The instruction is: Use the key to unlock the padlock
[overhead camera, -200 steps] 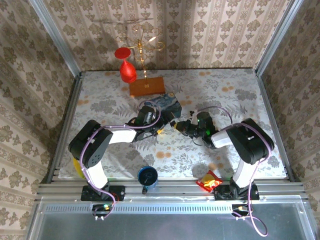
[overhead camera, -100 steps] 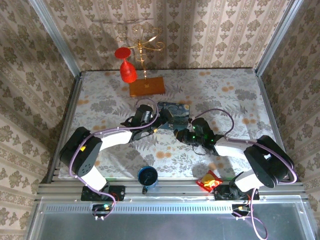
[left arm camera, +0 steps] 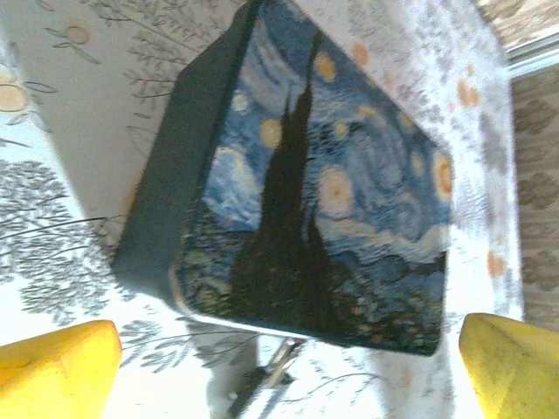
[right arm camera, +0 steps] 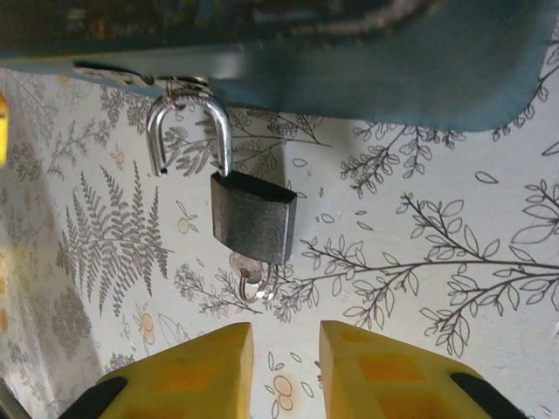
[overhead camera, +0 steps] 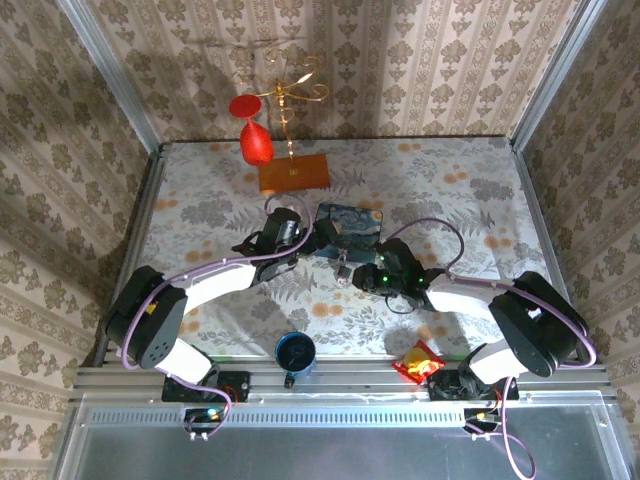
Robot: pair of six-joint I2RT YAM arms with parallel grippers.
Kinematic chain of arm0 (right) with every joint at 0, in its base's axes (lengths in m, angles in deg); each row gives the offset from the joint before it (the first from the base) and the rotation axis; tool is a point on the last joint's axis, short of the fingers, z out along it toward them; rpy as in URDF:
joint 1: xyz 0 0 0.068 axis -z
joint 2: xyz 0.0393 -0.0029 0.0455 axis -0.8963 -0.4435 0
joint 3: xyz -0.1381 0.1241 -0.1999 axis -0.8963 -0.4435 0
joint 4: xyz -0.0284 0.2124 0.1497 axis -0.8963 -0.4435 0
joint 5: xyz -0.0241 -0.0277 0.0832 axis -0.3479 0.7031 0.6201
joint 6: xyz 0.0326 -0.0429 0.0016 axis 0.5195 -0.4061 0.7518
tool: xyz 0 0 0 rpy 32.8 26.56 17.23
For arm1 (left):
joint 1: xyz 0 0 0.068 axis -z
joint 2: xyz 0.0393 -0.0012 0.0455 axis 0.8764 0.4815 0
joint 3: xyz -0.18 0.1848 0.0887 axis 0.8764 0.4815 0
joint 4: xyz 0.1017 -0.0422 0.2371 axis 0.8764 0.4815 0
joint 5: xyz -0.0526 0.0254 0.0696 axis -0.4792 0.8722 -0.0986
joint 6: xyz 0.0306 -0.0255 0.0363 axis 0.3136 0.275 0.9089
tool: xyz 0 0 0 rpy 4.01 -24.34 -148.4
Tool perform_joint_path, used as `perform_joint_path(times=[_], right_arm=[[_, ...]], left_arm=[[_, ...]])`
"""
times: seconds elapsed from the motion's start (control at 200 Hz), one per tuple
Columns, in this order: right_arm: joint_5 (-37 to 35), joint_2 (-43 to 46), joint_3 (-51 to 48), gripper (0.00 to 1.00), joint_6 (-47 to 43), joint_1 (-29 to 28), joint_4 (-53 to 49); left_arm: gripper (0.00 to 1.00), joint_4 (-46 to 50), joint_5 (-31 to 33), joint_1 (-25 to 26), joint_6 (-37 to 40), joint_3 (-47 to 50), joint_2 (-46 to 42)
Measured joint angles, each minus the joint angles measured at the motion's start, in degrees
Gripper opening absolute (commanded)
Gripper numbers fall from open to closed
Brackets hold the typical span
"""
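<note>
– While the padlock (right arm camera: 251, 225) hangs from the hasp (right arm camera: 179, 85) of the tin (right arm camera: 349, 61), key (right arm camera: 253, 278) in, 1 leg of its shackle (right arm camera: 224, 140) is free.
– Unlocked, I'd say! Just below it, the right pincer (right arm camera: 281, 349) is slightly parted and empty; the left pincer (left arm camera: 288, 367) is spread wide. Next: probably unhooking.

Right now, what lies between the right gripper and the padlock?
Right wrist view: the key sticking from the padlock, then bare table to the right gripper.
</note>
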Motion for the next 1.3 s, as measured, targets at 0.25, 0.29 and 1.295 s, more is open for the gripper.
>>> perform_joint_path(times=[0.25,0.29,1.295], right_arm=[[-4.02,-0.02,3.28,0.39,-2.12,0.02,-4.22],[-4.68,-0.07,4.26,0.38,-2.54,0.22,-5.18],[-3.15,-9.60,14.71,0.52,-5.64,7.50,-9.86]], left_arm=[[0.98,10.16,3.13,-1.57,11.15,-8.76,0.22],[0.97,10.69,3.37,-1.88,12.55,-9.90,0.46],[0.73,10.62,6.67,-2.67,18.38,-12.20,11.17]])
